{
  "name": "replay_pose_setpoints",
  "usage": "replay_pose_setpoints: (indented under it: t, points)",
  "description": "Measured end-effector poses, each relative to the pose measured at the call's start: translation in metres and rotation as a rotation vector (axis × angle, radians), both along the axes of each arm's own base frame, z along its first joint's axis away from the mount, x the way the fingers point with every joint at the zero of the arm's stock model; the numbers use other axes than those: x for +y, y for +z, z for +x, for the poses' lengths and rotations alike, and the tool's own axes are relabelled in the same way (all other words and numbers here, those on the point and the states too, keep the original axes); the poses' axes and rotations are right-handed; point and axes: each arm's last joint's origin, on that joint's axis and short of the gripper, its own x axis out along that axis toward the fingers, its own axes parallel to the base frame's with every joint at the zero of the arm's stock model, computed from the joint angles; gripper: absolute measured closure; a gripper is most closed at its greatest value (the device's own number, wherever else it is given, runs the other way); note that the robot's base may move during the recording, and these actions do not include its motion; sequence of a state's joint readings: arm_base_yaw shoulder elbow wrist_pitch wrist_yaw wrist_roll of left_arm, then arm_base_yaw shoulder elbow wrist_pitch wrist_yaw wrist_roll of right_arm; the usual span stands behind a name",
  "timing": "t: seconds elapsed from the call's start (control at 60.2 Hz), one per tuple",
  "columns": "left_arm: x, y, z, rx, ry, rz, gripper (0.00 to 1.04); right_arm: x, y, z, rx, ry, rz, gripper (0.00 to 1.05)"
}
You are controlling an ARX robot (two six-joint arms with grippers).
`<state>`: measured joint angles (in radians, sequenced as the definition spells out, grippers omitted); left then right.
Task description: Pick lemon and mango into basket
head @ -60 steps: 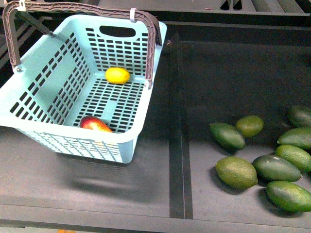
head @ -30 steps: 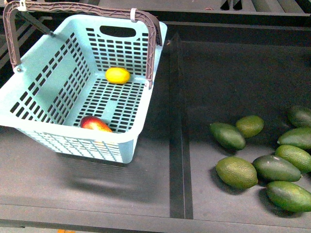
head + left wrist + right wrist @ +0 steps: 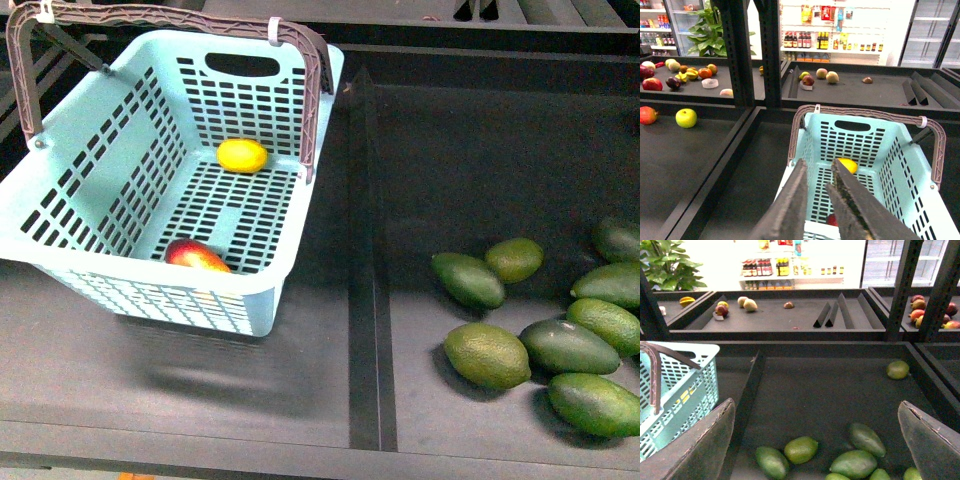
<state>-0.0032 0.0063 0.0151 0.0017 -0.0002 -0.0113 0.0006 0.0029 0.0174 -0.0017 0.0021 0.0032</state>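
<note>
The teal basket [image 3: 100, 180] stands at the left of the dark shelf, its brown handles up. Inside it lie the yellow lemon [image 3: 242, 155] near the far wall and the red-and-yellow mango [image 3: 196, 256] by the near wall. No arm shows in the front view. In the left wrist view my left gripper [image 3: 819, 167] is shut and empty, held above the basket [image 3: 912, 170], with the lemon [image 3: 849, 164] just beyond its tips and a sliver of the mango [image 3: 832, 219] below. My right gripper [image 3: 817, 412] is open and empty, held over the green fruits.
Several dark green oval fruits [image 3: 487, 354] lie at the right of the shelf, also under the right gripper [image 3: 801, 449]. A raised divider [image 3: 362, 300] splits the shelf. Further shelves with other fruit [image 3: 686, 118] and black uprights [image 3: 769, 50] stand behind.
</note>
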Motion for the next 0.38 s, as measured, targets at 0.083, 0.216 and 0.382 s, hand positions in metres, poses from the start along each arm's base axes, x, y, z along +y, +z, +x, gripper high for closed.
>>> replay_pose_setpoints:
  t: [0.083, 0.216, 0.382]
  points:
    - [0.0000, 0.0000, 0.0000, 0.000, 0.000, 0.000, 0.63, 0.0000, 0.0000, 0.0000, 0.000, 0.000, 0.000, 0.09]
    - [0.0000, 0.0000, 0.0000, 0.000, 0.000, 0.000, 0.38, 0.0000, 0.0000, 0.0000, 0.000, 0.000, 0.000, 0.09]
    - [0.0000, 0.0000, 0.0000, 0.000, 0.000, 0.001, 0.06, 0.0000, 0.0000, 0.0000, 0.000, 0.000, 0.000, 0.09]
